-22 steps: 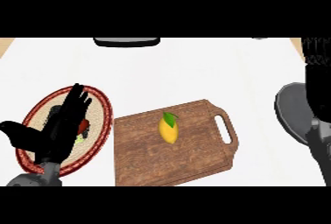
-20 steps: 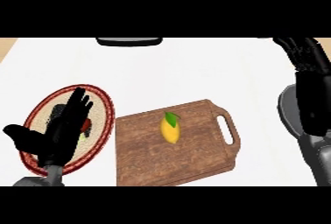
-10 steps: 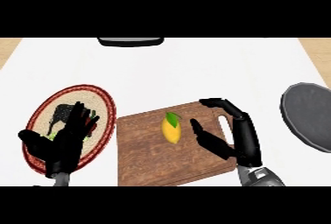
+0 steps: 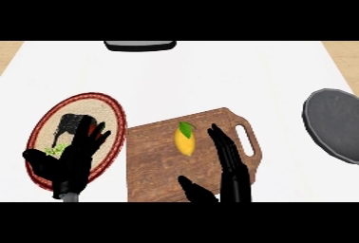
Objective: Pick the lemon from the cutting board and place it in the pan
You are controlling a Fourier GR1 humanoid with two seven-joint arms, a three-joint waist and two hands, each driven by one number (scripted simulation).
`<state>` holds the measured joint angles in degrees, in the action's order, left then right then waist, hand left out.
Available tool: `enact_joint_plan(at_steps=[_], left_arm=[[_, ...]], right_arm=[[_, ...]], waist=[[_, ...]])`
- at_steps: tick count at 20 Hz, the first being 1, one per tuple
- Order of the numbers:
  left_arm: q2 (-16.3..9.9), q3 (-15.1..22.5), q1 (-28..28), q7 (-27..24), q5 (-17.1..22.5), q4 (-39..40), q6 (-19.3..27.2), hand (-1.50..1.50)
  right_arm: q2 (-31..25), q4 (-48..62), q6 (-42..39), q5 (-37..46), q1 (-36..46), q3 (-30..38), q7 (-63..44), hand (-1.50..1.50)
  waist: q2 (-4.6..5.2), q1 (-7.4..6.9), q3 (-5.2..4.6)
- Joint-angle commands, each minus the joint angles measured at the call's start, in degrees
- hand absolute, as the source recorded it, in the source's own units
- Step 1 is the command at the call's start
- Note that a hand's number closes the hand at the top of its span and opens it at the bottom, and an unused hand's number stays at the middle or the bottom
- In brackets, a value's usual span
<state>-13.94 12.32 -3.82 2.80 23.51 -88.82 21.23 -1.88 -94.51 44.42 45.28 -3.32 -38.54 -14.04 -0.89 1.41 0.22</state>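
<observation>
The lemon (image 4: pixel 185 140) lay on the wooden cutting board (image 4: pixel 157 163), toward its upper middle, with a green leaf at its top end. The right hand (image 4: pixel 230 166) lay over the board just right of the lemon — fingers straight and stretched up toward the board's far edge, thumb (image 4: pixel 195 190) splayed out to the lower left, nothing held. Its fingertips were close beside the fruit, though whether they touched it could not be told.

The dark grey pan (image 4: pixel 335 124) sat at the counter's right edge, well apart from the board and partly cut off by the frame.

The left hand (image 4: pixel 73 159) rested open, fingers up, over a round plate with a red-brown rim (image 4: pixel 118 109) left of the board — dark and green food showed on the plate beside it. A dark object (image 4: pixel 140 45) sat at the far edge of the white counter (image 4: pixel 210 76).
</observation>
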Motion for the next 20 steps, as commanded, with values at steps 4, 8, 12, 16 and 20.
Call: enact_joint_plan(at_steps=[4,8,12,16,20], left_arm=[[0.5,0.3,-1.2,1.1,-0.8,4.6,0.5,0.0],[-0.4,-0.3,-0.9,1.7,0.2,4.0,-1.1,0.0],[0.8,0.9,-0.5,0.9,-0.9,4.1,-0.3,0.0],[2.4,2.6,0.1,1.1,-2.5,4.6,1.2,0.0],[0.6,1.2,-1.1,2.6,-1.7,2.3,0.1,0.0]], right_arm=[[1.8,-2.2,-10.7,16.1,9.1,4.5,-24.3,-1.5],[1.9,-1.7,-23.5,16.9,17.7,4.1,-37.0,-1.5],[1.9,3.5,-40.8,13.3,21.2,5.0,-42.6,-1.5],[1.9,6.4,-52.2,8.4,30.5,6.4,-50.6,-1.5],[1.9,12.3,-53.0,1.4,40.5,10.8,-50.7,-1.5]], waist=[[0.84,-0.9,-0.47],[0.92,-2.03,-0.47],[1.25,-2.45,-0.52],[1.19,-2.79,-0.38],[1.05,-2.99,-0.24]])
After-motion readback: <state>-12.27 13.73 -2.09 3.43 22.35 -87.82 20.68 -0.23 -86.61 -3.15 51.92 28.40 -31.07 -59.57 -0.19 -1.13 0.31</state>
